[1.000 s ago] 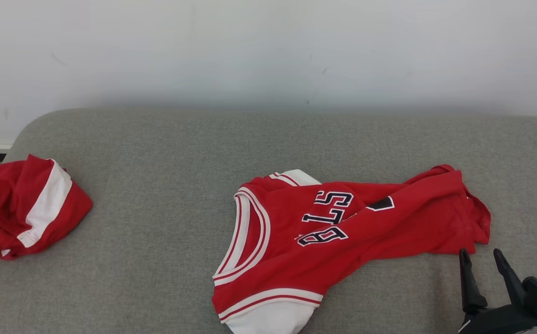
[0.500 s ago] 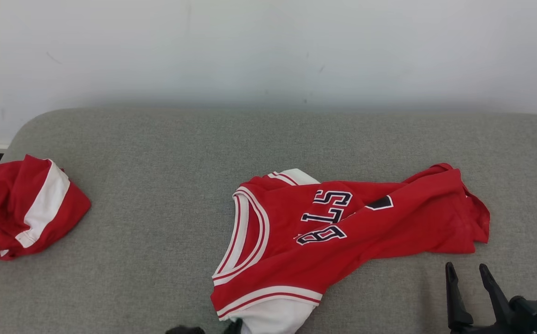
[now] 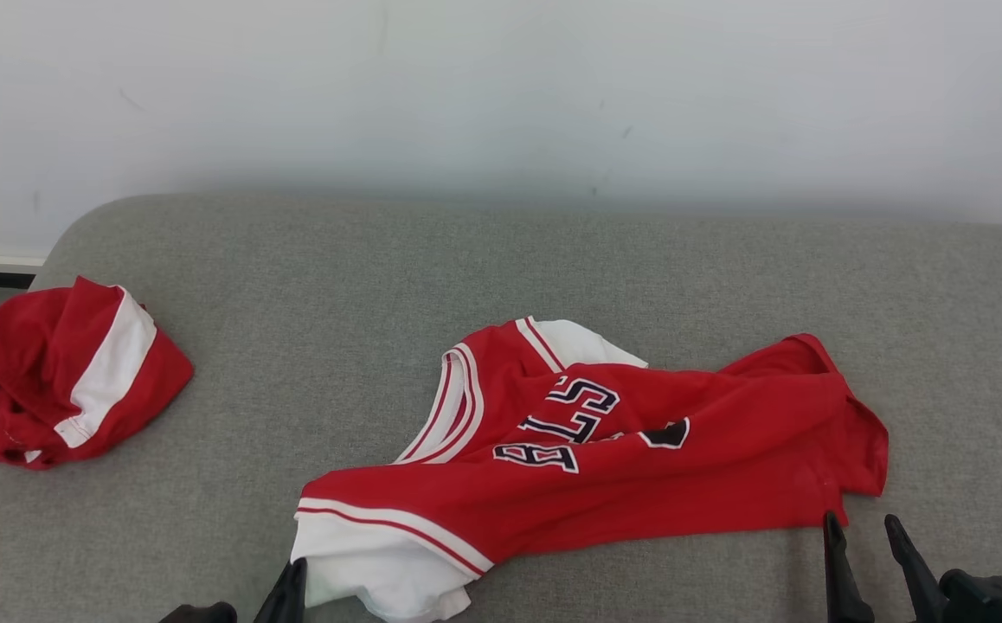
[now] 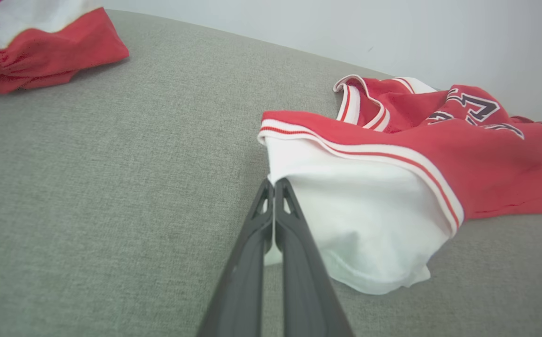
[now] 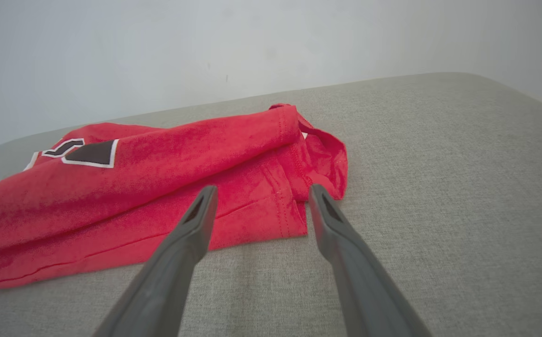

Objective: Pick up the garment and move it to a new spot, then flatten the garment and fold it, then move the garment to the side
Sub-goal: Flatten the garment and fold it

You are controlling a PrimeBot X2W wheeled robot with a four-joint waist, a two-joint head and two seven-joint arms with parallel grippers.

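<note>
Head view: the red jersey (image 3: 639, 467) lies crumpled on the grey cushion (image 3: 293, 285). Left wrist view: the left gripper (image 4: 273, 183) is pinched tight on its white edge. Right wrist view: the right gripper (image 5: 260, 189) hovers, jaws spread, at its red corner.

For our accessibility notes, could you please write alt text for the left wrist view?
The left hand, fingers shut, grips the white edge of a rumpled red jersey lying on a grey cushion. Another red and white garment lies at the upper left, and a pale wall runs behind.
</note>
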